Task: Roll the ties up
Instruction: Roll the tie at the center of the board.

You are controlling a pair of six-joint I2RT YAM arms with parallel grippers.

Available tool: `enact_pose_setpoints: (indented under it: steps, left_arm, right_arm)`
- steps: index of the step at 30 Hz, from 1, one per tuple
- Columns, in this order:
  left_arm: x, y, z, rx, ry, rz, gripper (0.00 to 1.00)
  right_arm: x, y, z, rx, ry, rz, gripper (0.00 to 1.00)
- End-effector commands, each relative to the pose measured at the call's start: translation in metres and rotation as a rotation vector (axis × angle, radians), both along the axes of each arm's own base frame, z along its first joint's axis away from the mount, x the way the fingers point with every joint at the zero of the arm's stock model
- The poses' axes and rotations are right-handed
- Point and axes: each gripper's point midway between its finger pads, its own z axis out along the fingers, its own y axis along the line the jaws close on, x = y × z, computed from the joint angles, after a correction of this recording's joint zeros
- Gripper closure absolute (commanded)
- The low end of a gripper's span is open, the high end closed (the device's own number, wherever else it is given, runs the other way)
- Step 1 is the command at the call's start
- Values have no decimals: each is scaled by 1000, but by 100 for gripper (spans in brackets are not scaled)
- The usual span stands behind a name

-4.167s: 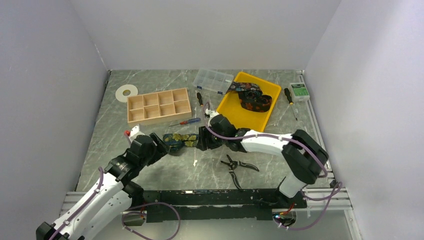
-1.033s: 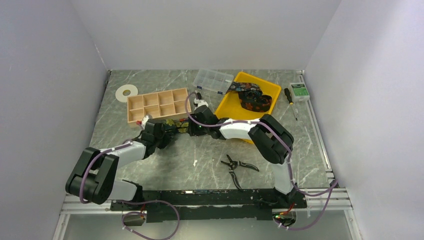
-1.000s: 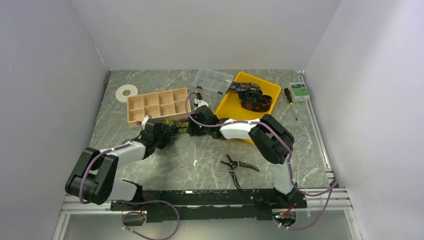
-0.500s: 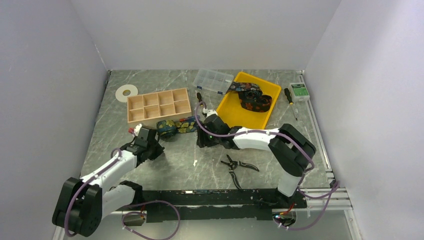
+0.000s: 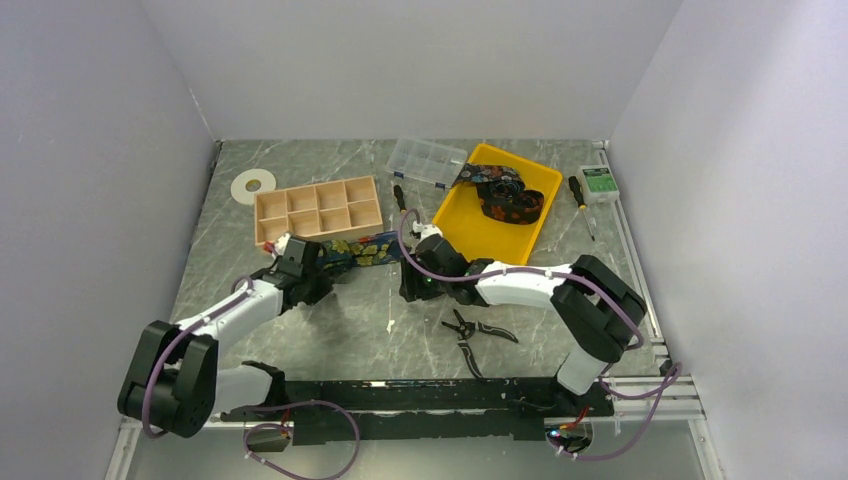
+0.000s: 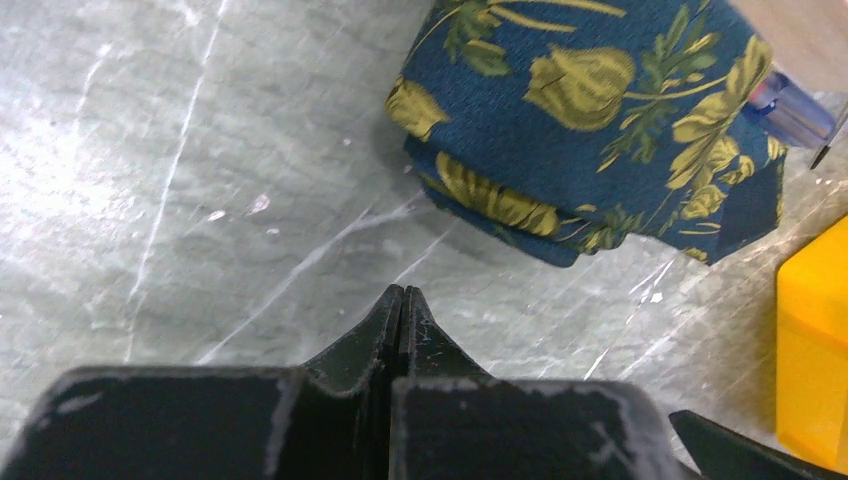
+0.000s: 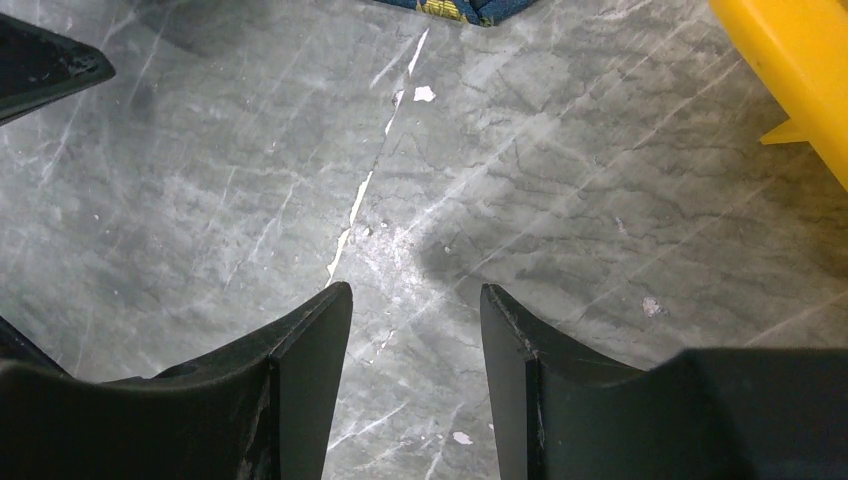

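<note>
A folded navy tie [image 5: 356, 250] with yellow flowers lies on the marble table in front of the wooden box; the left wrist view shows it [image 6: 590, 130] in loose stacked layers. My left gripper [image 5: 318, 275] is shut and empty [image 6: 402, 292], its tip a short way from the tie's left end without touching it. My right gripper [image 5: 406, 294] hangs open over bare table right of the tie, nothing between its fingers [image 7: 415, 290]. Only the tie's edge [image 7: 450, 8] shows at the top of the right wrist view. A second tie [image 5: 505, 195] lies bunched in the yellow tray [image 5: 470, 232].
A wooden compartment box [image 5: 318, 210] stands just behind the tie, with a blue-handled screwdriver [image 6: 790, 110] beside it. A clear organiser [image 5: 427, 160] sits at the back. Black pliers [image 5: 478, 333] lie near the front, a white tape roll [image 5: 253, 185] at the back left, and a screwdriver [image 5: 577, 195] and green box [image 5: 600, 180] at the right.
A second ago both grippers were on the tie by the wooden box. The right gripper has drawn back right; the left pulled away, then came back close to the tie, shut.
</note>
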Motion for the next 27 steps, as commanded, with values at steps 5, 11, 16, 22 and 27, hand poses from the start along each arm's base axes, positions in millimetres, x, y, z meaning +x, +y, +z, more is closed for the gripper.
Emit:
enact_pose_setpoints:
  steps: [5,11,16,22,27]
  left_arm:
    - [37,-15,12,-55,-64,25,97]
    - [54,-13,9,-33,-70,58,97]
    - [67,-8,8,-12,-93,108,97]
    - [77,-6,4,-10,-114,142,97]
    - [83,-7,2,-37,-138,181,97]
  right_arm:
    - [6,-3,21,29,-58,-10,46]
    - [4,-6,25,32,-66,-12,46]
    - [3,-8,27,38,-72,-15,46]
    - [1,-12,26,43,-76,-17,46]
    - [1,-14,26,47,-81,-25,46]
